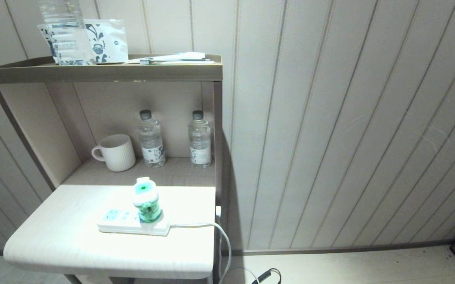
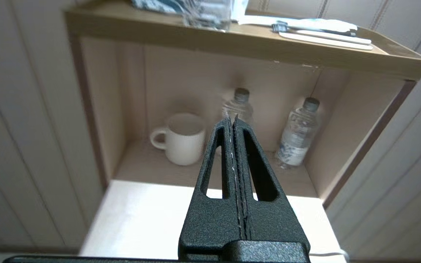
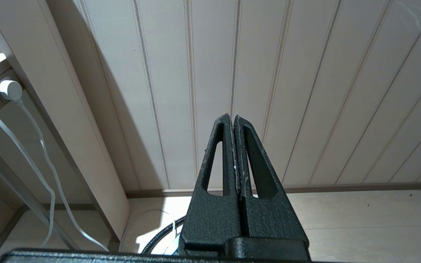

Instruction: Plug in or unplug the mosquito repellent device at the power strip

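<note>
A brown-framed shelf unit (image 1: 105,73) with a pale extension top (image 1: 73,236) stands against a vertically striped panelled wall (image 1: 349,118) above a light floor (image 1: 349,268), under strong overhead light

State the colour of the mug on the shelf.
The mug is plain white, ribbed; clearest in the head view.

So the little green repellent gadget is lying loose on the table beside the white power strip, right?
Not quite. The head view shows the repellent gadget standing upright, plugged into the white power strip near its cord end, not lying loose beside it. The strip itself rests on the table.
</note>
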{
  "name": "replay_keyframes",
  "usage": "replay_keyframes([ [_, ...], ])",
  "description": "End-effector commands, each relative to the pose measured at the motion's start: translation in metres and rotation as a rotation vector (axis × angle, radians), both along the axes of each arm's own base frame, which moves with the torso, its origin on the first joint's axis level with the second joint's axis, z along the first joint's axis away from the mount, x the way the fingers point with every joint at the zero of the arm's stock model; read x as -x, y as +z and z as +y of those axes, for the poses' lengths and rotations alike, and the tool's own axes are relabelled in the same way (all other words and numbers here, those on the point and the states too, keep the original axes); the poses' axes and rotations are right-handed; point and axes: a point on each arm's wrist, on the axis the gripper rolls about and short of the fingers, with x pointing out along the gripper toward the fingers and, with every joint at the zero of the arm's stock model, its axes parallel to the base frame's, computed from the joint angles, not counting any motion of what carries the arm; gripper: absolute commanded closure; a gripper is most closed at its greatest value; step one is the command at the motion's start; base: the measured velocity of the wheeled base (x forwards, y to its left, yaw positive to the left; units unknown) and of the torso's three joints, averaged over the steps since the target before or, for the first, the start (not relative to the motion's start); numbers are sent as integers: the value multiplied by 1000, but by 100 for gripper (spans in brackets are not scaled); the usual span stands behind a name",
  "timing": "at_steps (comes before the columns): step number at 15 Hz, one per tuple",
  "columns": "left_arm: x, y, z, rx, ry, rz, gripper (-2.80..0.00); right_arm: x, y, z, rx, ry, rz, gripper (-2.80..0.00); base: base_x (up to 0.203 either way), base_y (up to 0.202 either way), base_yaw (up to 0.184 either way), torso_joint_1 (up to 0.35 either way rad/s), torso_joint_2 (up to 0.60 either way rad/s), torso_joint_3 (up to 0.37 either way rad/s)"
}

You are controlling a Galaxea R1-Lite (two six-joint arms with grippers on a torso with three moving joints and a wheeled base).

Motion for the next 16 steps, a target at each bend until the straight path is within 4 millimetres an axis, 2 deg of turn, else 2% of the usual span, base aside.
replay_keyframes([
  [1, -26, -11, -26, -1, 38, 77, 0, 0, 0, 0, 0, 0, 2, 0, 0, 0, 0, 0, 0, 0],
  [3, -30, -26, -57, 14, 67, 73, 0, 0, 0, 0, 0, 0, 2, 0, 0, 0, 0, 0, 0, 0],
  [5, -45, -56, -89, 1, 101, 93, 0, 0, 0, 0, 0, 0, 2, 0, 0, 0, 0, 0, 0, 0],
  [6, -54, -65, -99, 13, 132, 85, 0, 0, 0, 0, 0, 0, 2, 0, 0, 0, 0, 0, 0, 0],
  [10, -73, -83, -119, 27, 167, 89, 0, 0, 0, 0, 0, 0, 2, 0, 0, 0, 0, 0, 0, 0],
  [11, -78, -89, -125, 27, 174, 97, -280, 0, 0, 0, 0, 0, 2, 0, 0, 0, 0, 0, 0, 0],
  [16, -93, -113, -140, 14, 235, 122, -280, 0, 0, 0, 0, 0, 2, 0, 0, 0, 0, 0, 0, 0],
])
